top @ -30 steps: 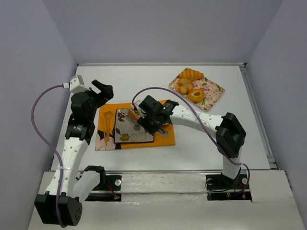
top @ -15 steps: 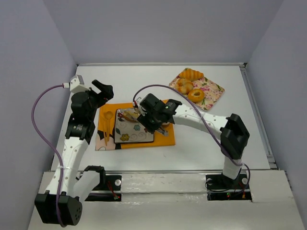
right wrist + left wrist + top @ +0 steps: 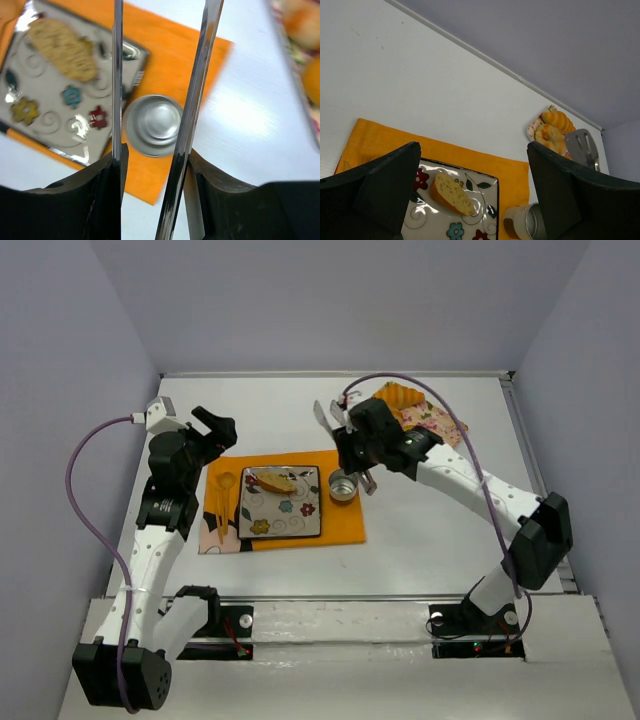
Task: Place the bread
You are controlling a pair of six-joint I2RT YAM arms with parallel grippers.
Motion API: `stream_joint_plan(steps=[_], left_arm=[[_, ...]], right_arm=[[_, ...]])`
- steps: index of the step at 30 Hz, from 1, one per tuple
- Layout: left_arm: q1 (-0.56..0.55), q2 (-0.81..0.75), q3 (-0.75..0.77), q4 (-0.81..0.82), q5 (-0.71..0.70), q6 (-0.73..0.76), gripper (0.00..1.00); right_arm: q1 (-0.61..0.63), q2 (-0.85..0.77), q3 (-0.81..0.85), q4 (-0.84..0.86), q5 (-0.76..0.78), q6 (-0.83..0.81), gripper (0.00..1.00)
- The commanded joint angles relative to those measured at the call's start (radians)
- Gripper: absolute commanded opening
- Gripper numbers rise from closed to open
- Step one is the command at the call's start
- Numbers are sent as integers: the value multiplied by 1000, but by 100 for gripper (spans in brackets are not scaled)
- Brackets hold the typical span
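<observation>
The bread (image 3: 272,481) is lying on the flowered plate (image 3: 281,534) atop the orange mat (image 3: 345,525) — well apart from both sets of jaws. The right gripper (image 3: 347,440) is clenching metal tongs (image 3: 197,90), whose blades are standing apart and empty, with the steel cup (image 3: 343,486) showing between them in the wrist view. The left gripper (image 3: 215,427) is hovering by the mat's far-left corner — spread wide, gripping nothing.

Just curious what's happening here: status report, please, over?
Left hand open, empty. Right hand gripping tongs, tongs empty. Bread lying on floral plate. Metal cup beside plate, nothing blocking.
</observation>
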Motion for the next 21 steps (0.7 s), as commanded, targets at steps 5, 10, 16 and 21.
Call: stream_joint_plan(steps=[5, 10, 16, 21], left_arm=[[7, 19, -5, 37, 16, 1, 99], [7, 28, -5, 43, 22, 1, 99], [7, 33, -9, 51, 22, 3, 99], [7, 36, -9, 53, 22, 4, 99]], right_arm=[[-146, -282, -281, 43, 124, 177, 51], [-156, -411, -488, 16, 101, 289, 53], [-156, -369, -631, 10, 44, 392, 57], [-156, -324, -671, 6, 89, 438, 65]])
